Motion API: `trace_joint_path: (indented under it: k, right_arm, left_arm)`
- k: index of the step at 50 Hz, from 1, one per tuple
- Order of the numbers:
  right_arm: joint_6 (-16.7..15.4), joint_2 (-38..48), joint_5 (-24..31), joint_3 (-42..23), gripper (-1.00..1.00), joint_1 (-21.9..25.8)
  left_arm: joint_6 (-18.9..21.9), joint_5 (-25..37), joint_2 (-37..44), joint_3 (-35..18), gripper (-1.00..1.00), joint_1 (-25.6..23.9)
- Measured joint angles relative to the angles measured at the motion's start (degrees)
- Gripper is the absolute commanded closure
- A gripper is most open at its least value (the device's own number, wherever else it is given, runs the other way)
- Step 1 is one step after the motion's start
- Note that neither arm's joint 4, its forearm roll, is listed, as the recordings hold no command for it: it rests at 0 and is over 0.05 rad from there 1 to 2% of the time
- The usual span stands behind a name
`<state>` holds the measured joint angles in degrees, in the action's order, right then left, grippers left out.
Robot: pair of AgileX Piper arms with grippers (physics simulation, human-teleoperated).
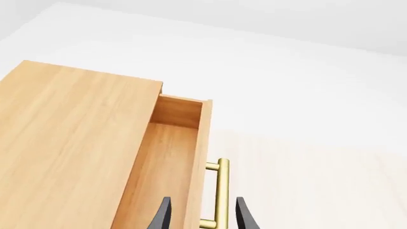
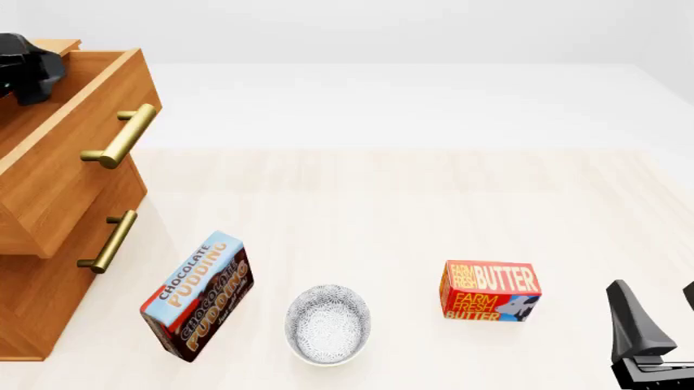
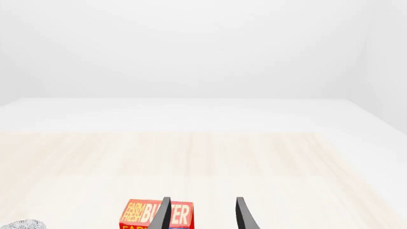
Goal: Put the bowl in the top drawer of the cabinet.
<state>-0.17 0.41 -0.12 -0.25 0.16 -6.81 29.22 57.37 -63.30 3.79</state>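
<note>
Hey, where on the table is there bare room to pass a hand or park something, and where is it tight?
Free: the far half of the table, beyond the bowl and butter box; also the gap between those two. Crowded: the near-left strip, where the pudding box sits between the cabinet and the bowl. The top drawer stands pulled out.

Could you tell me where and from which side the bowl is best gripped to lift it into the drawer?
Probably at the rim, from straight above: the bowl sits upright with its mouth open, so one finger can go inside and one outside the thin wall. The right-hand rim looks best, as the pudding box crowds its left, while the open right gripper has free space past the butter box.
</note>
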Motion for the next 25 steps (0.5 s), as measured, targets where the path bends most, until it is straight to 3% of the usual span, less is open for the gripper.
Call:
trace_joint_path:
  k: [25]
  right_arm:
    - [0.0,0.0,0.0,0.0,-1.00,0.0]
  left_arm:
    - [0.5,-1.9,3.1,1.9,-1.00,-0.4]
